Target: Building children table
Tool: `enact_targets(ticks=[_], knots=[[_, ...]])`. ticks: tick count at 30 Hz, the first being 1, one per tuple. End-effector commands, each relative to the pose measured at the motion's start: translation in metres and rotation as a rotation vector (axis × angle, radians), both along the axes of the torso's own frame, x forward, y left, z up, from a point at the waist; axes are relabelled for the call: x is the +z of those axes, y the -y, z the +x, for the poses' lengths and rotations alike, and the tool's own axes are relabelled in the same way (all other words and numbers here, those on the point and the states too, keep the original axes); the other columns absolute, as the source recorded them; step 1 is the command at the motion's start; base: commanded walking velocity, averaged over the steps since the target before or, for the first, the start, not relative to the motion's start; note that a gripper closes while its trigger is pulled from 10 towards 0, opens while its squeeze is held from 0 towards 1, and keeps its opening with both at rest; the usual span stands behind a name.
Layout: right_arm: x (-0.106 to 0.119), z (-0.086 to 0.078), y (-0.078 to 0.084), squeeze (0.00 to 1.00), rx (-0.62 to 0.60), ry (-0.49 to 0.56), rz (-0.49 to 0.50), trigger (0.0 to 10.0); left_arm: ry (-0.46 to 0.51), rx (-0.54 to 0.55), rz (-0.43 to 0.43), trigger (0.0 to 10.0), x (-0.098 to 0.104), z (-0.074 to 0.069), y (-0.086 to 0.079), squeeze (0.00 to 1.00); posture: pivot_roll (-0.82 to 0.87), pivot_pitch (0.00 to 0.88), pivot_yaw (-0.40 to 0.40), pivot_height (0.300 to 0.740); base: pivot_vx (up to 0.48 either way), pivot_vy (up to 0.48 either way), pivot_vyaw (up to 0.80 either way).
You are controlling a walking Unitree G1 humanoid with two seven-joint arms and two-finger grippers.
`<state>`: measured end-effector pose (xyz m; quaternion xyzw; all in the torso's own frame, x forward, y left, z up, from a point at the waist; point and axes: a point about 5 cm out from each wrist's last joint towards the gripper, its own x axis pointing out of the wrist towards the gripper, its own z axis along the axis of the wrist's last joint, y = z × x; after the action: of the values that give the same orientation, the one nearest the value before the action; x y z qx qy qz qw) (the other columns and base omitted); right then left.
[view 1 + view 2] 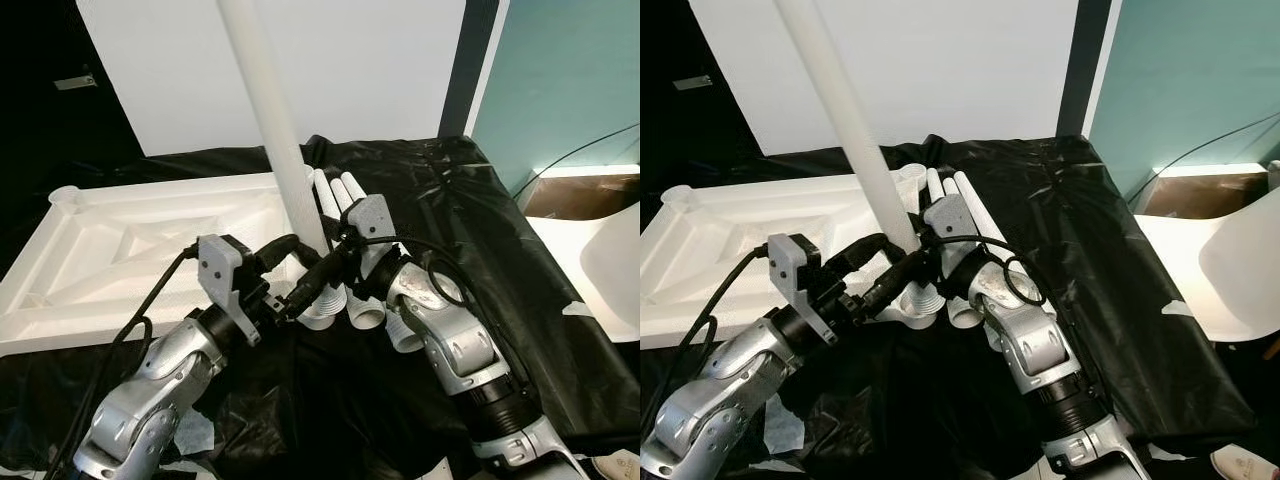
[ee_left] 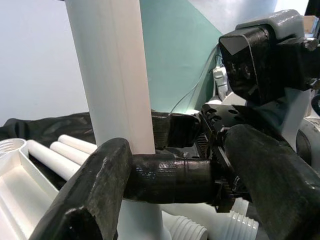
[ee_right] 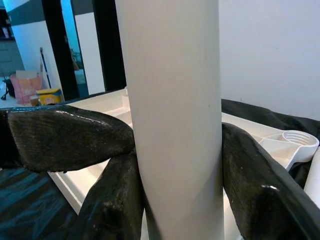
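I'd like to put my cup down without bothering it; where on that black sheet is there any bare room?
The black sheet lies bare between the spare legs and the white chair, and along its near edge. It is crowded where the right gripper, with the left close by, clamps the upright leg beside the tabletop.

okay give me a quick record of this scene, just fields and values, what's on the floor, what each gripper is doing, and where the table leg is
surface: black plastic sheet
tabletop: white, lying upside down on the sheet, at the robot's left
held leg: white table leg, standing nearly upright, tilted slightly
spare legs: three white legs lying side by side behind the held one
right gripper: shut on the held leg, one finger on each side
left gripper: at the base of the held leg, close against the right gripper; its fingers are apart
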<state>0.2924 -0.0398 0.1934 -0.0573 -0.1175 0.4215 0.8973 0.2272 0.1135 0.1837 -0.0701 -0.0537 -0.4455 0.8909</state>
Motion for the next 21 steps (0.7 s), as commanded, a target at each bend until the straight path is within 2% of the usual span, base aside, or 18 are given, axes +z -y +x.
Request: enact_targets(ticks=[1, 4, 6, 11, 15, 17, 18, 20, 21], knots=[[0.002, 0.000, -0.001, 0.00, 0.009, 0.011, 0.010, 10.0, -0.121, -0.335, 0.031, 10.0, -0.029, -0.018, 0.009, 0.00, 0.08, 0.000, 0.044, 0.740, 0.000, 0.000, 0.00], [0.000, 0.002, 0.002, 0.00, -0.008, 0.009, -0.001, 10.0, -0.087, -0.369, -0.145, 10.0, -0.004, -0.020, 0.005, 0.00, 0.08, 0.000, 0.044, 0.740, 0.000, 0.000, 0.00], [-0.001, 0.003, 0.002, 0.00, -0.012, 0.007, -0.003, 10.0, -0.074, -0.376, -0.231, 10.0, 0.006, -0.021, 0.001, 0.00, 0.08, 0.000, 0.044, 0.740, 0.000, 0.000, 0.00], [-0.002, 0.004, 0.003, 0.00, -0.014, 0.007, -0.003, 10.0, -0.052, -0.350, -0.317, 10.0, 0.014, -0.017, -0.008, 0.00, 0.08, 0.000, 0.043, 0.740, 0.000, 0.000, 0.00], [-0.002, 0.004, 0.002, 0.00, -0.014, 0.007, -0.003, 10.0, -0.047, -0.336, -0.329, 10.0, 0.015, -0.016, -0.011, 0.00, 0.08, 0.000, 0.044, 0.740, 0.000, 0.000, 0.00], [-0.002, 0.004, 0.002, 0.00, -0.014, 0.008, -0.002, 10.0, -0.051, -0.312, -0.312, 10.0, 0.013, -0.013, -0.015, 0.00, 0.08, 0.000, 0.045, 0.740, 0.000, 0.000, 0.00], [-0.002, 0.005, 0.002, 0.00, -0.015, 0.009, -0.001, 10.0, -0.061, -0.268, -0.272, 10.0, 0.007, -0.009, -0.019, 0.00, 0.09, 0.000, 0.045, 0.740, 0.000, 0.000, 0.00], [-0.002, 0.005, 0.002, 0.00, -0.015, 0.009, -0.001, 10.0, -0.061, -0.268, -0.272, 10.0, 0.007, -0.009, -0.019, 0.00, 0.09, 0.000, 0.045, 0.740, 0.000, 0.000, 0.00], [-0.002, 0.005, 0.002, 0.00, -0.015, 0.010, 0.001, 10.0, -0.070, -0.211, -0.246, 10.0, 0.001, -0.002, -0.024, 0.00, 0.09, 0.000, 0.045, 0.740, 0.000, 0.000, 0.00]])
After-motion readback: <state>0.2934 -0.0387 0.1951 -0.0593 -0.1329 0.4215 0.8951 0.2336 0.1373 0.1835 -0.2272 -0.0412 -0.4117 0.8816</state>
